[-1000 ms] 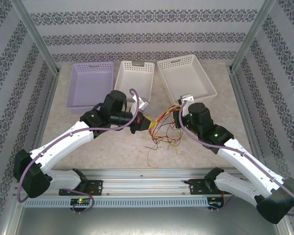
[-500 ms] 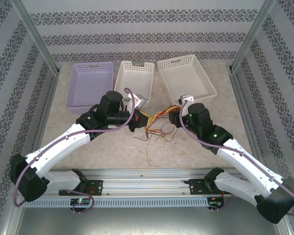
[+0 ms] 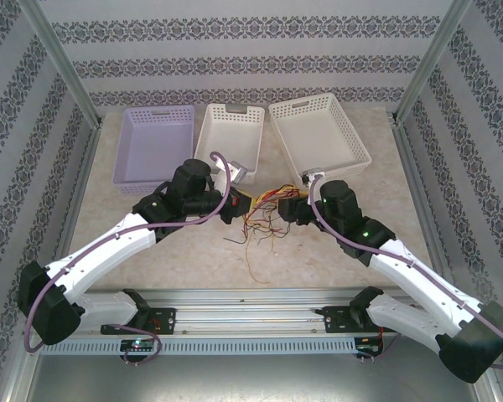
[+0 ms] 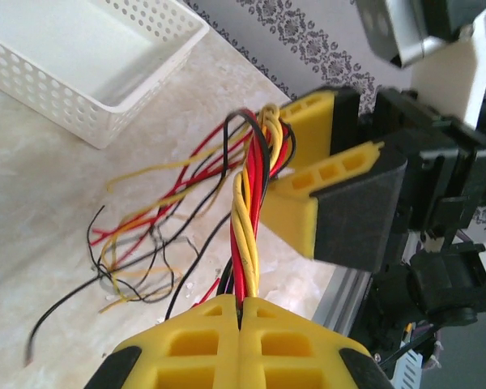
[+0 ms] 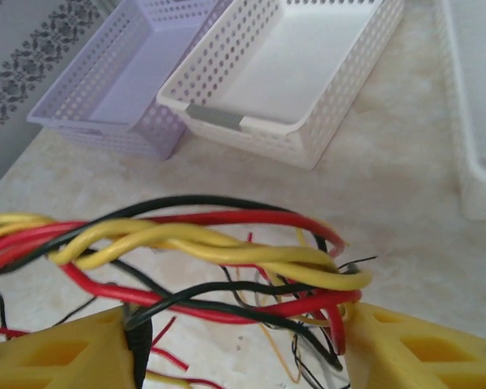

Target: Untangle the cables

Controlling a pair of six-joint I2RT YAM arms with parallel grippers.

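Watching from beside the table point(image 3: 142, 243), I am seeing the cables point(image 3: 262, 216) hanging in a tangle between the two arms, just in front of the middle white basket point(image 3: 232, 110) and the white basket point(image 3: 159, 111) to the right of it. The left gripper point(image 4: 240, 312) is pinching a twisted rope of yellow, red and black strands. Its yellow pads point(image 4: 194, 344) are pressing flat together, with the wires coming out of the seam. The right gripper point(image 5: 239, 328) is standing wide, its two fingers well apart, and the same bundle is running loosely across the gap without being squeezed. Loose ends are trailing down onto the table below.

These wires are looking feather-light and limp, so they are likely going to sag, spring back and drag their neighbours along rather than staying where they are put. The insulation is looking smooth, so a single strand is probably going to slide through a slack pinch. I am judging the best hold to be on one colour alone, out where the strands are fanning apart. The tight twist close to the left pads is looking worse, since any grab there is going to catch several at once. A hard tug is only going to tighten the knot.
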